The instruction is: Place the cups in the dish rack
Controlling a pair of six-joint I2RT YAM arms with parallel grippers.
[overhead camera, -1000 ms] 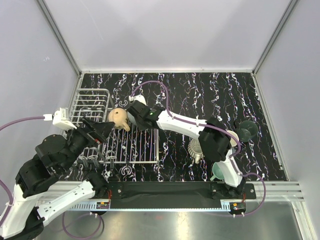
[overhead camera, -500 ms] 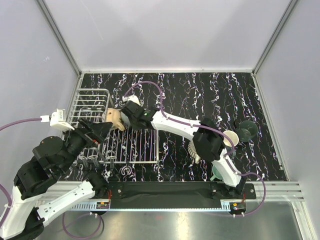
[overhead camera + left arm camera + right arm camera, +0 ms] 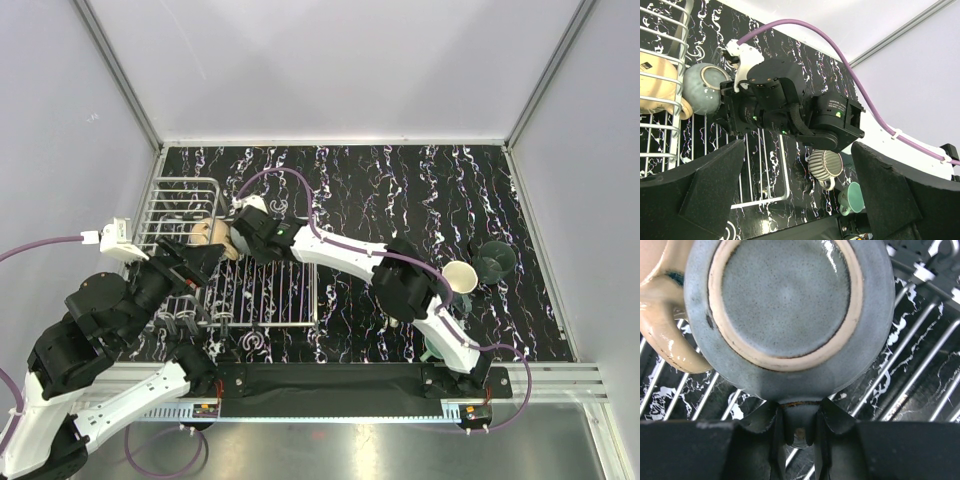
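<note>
The grey-teal cup (image 3: 790,305) rests on the dish rack (image 3: 265,295), just beside the peach cup (image 3: 207,233) at the rack's raised basket. My right fingers (image 3: 765,432) pinch its handle, I judge so the body swung free for lowering between the wires. My left fingers (image 3: 705,185) are spread wide and empty at the rack's near side, while other cups (image 3: 825,164) wait on the tabletop (image 3: 400,190) to the rack's right.

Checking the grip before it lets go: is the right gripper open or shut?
Shut: the right gripper pinches the handle of the grey cup, as the right wrist view shows.
</note>
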